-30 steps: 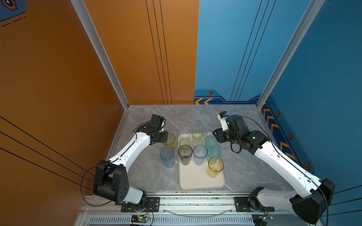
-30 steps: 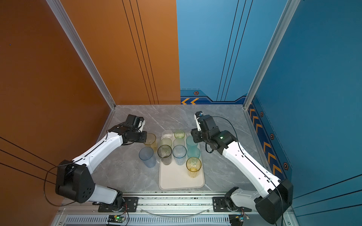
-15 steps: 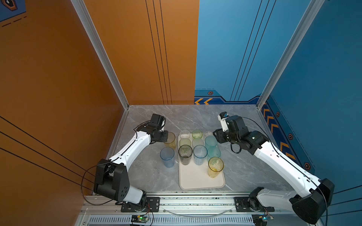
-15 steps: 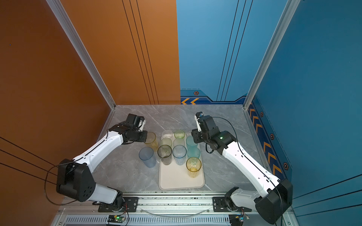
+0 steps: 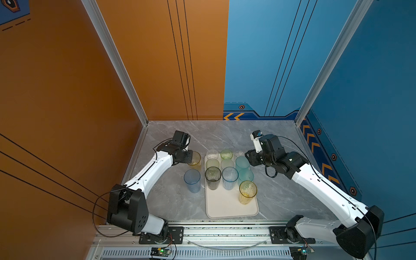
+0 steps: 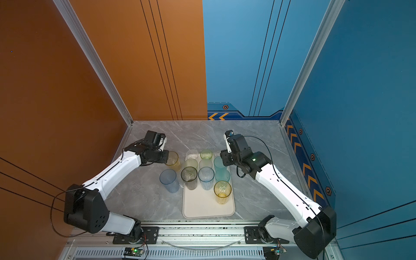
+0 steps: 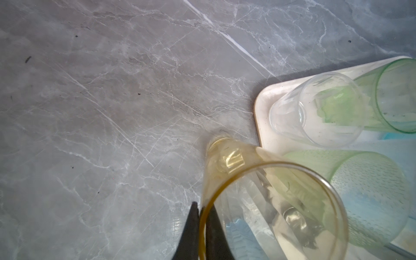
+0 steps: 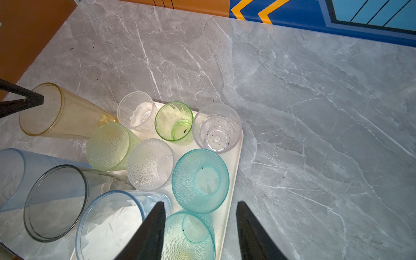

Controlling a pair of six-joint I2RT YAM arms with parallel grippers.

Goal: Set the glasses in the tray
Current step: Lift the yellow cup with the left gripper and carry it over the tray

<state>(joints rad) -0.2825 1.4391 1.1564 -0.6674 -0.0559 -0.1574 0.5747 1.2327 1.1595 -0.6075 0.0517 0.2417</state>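
The left gripper (image 7: 201, 208) is pinching the amber glass (image 7: 227, 162) by its rim, likely bound for the tray (image 7: 262, 108), the right gripper (image 8: 200, 203) hovering open.

A robot lab cell: a left arm (image 5: 153, 166) and right arm (image 5: 315, 182) bolted to an aluminium rail (image 5: 225, 234) fronting a grey marbled surface (image 5: 225, 132), boxed in by orange panels (image 5: 157, 67) and blue panels (image 5: 270, 56) on metal posts (image 5: 117, 60).

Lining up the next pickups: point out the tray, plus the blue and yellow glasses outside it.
tray (image 5: 227, 206): top view, bare floor near its front edge.
blue glass (image 5: 192, 188): top view, outer side wall.
yellow glass (image 5: 195, 160): top view, inner wall seen through its mouth.
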